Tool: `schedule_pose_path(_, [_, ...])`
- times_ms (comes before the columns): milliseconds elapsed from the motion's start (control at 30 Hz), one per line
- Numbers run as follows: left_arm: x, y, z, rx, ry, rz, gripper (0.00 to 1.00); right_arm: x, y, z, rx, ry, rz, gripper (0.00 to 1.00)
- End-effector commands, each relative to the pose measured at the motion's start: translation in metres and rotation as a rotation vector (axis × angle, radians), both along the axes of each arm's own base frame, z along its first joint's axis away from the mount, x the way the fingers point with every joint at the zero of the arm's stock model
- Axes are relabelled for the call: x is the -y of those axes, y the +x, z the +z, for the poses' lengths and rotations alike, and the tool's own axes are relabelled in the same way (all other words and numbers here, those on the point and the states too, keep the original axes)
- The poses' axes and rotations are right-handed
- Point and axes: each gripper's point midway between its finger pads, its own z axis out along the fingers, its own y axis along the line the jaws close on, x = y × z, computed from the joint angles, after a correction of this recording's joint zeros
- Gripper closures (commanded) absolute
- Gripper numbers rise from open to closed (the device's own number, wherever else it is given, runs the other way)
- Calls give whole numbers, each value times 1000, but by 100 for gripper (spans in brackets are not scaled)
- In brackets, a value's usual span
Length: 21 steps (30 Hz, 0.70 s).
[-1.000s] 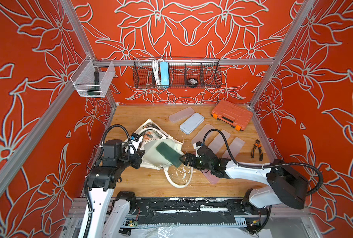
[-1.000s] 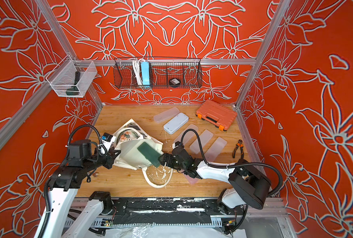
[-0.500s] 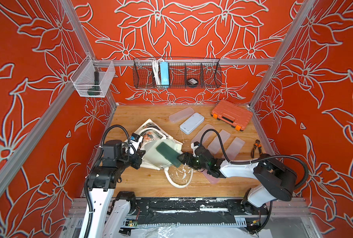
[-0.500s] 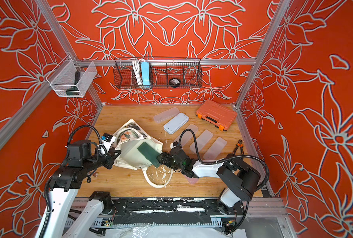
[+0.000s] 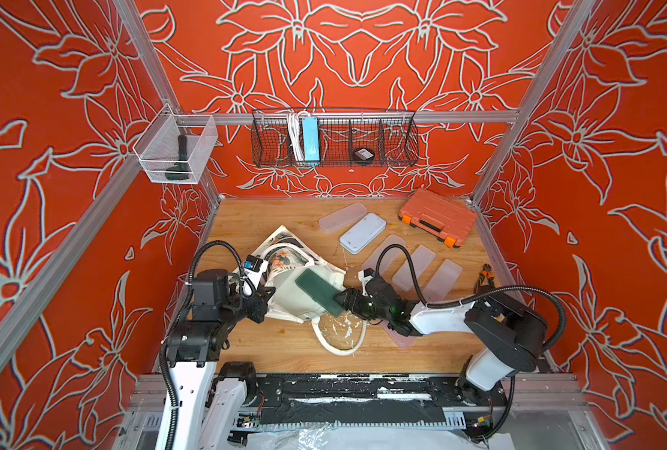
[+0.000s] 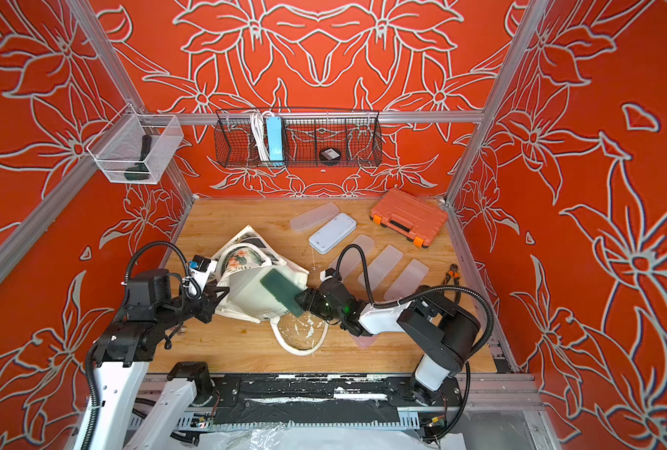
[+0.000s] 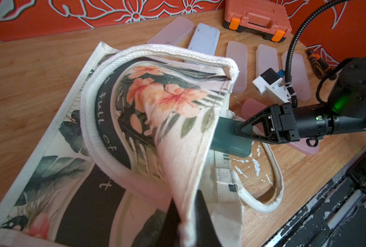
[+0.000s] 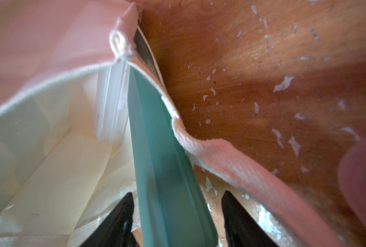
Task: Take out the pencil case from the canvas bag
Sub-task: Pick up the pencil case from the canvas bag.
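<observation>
Left end effector (image 7: 186, 206) clamps canvas bag (image 7: 177, 102) rim; right end effector (image 8: 176, 193) gapes around pencil case (image 8: 156, 139), seemingly not gripping

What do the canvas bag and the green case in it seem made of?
Canvas bag: woven cotton-like cloth, matte; the weave and stitched hems show. Green pencil case: probably frosted plastic, smooth, half-clear; its walls glow with light.

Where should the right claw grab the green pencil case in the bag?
Its exposed end, sticking out of the canvas bag mouth. Come from the mouth side, in line with its length, pinching the two broad faces: the green pencil case is flat and thin, the rest sits in cloth. The right claw straddles that end, open.
</observation>
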Motion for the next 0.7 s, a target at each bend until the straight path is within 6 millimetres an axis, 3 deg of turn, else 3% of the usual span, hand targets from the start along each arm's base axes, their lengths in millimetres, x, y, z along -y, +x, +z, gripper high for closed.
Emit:
schedule_pose_path(0, [8,1,21,88,-46,-35,100,-8,7,11,31,41,-1,42])
schedule_pose_path(300, [9,-2,21,112,-47,-44,100,-2,5,19,54,62,-11,68])
schedule_pose_path(667, [6,-1,23,128,-65,-20,100,10,-11,39,94,57,14,77])
